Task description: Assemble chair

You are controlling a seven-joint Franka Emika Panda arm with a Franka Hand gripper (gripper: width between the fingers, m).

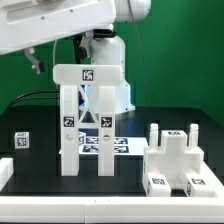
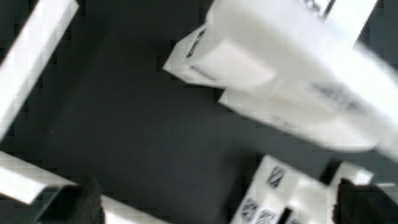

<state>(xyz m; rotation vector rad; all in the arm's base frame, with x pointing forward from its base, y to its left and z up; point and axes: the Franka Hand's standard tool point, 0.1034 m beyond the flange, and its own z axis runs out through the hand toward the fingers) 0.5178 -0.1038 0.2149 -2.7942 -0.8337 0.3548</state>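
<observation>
The partly built chair (image 1: pixel 87 118) stands upright in the middle of the black table: two white posts joined by a tagged top bar (image 1: pixel 88 73). A chunky white chair piece (image 1: pixel 176 160) with raised pegs and several tags lies toward the exterior view's right. A small tagged white piece (image 1: pixel 21 140) sits at the exterior view's left. My gripper (image 1: pixel 38 62) hangs high, up and to the left of the standing frame, touching nothing. In the wrist view the gripper (image 2: pixel 214 203) is open with a tagged white piece and part of the white border showing between its dark fingers (image 2: pixel 63 205), and a blurred white chair part (image 2: pixel 267 70) lies ahead.
The marker board (image 1: pixel 100 144) lies flat behind the standing frame and also shows in the wrist view as the marker board (image 2: pixel 278 188). A white raised border (image 1: pixel 6 172) rims the table. The robot's base (image 1: pixel 106 52) stands at the back.
</observation>
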